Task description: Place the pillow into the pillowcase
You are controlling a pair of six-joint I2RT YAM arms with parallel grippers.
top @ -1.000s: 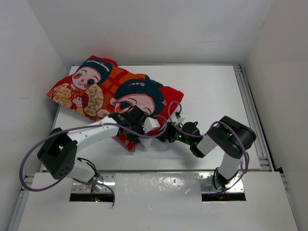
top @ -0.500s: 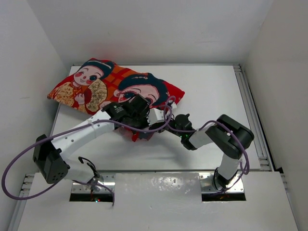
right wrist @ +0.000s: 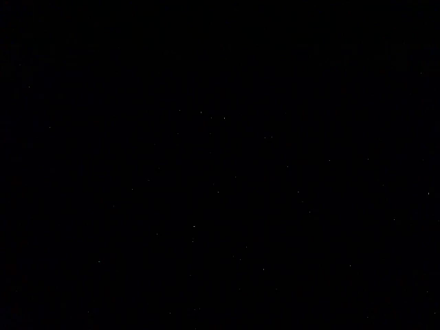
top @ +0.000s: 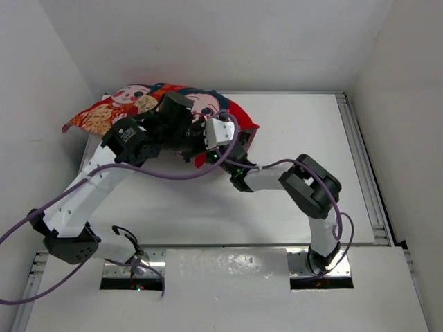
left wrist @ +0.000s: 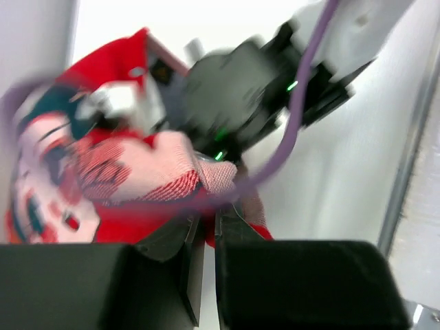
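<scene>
- Left jaws clamped on the pillowcase [top: 97,117] edge, above the worktop [top: 297,131];
- Right jaws together, hidden under fabric just beside them;
- Pillowcase lies bunched beyond both, to their left.

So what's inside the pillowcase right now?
The pillowcase bulges as if stuffed, but its fabric covers whatever fills it; no white pillow shows. The right arm ends out of sight at its near edge, and the right wrist view is black.

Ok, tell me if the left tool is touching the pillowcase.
Touching. Left wrist view: the left tool is shut, pinching a red fold of the pillowcase.
</scene>
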